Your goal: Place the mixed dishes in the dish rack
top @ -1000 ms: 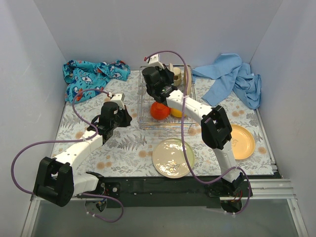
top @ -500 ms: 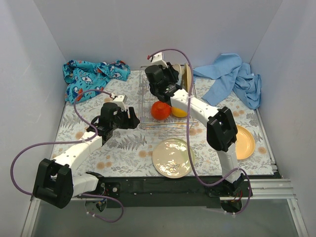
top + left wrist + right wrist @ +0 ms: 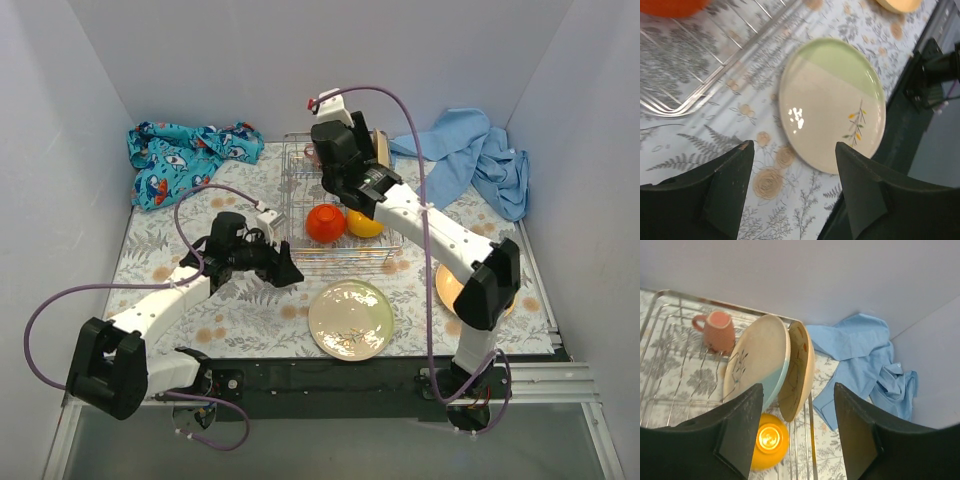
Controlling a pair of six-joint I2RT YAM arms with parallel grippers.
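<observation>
Left gripper (image 3: 285, 270) is swinging right toward cream-green plate (image 3: 350, 318) at lower centre, fingers spread, holding nothing.
Right gripper (image 3: 795, 390) is hovering empty, fingers apart, over dish rack (image 3: 300, 255) at upper centre; two plates (image 3: 757, 360), mug (image 3: 717, 330), two bowls (image 3: 325, 222) loaded; cream-green plate and yellow-orange plate (image 3: 900, 4) are waiting on table (image 3: 250, 300).

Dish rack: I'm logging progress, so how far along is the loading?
Racked: pink mug, cream-blue plate, tan plate, red-orange bowl, yellow bowl. In hand: nothing; left tool, open, near the cream-green plate; right tool open. Left: that plate and the yellow-orange plate.
</observation>
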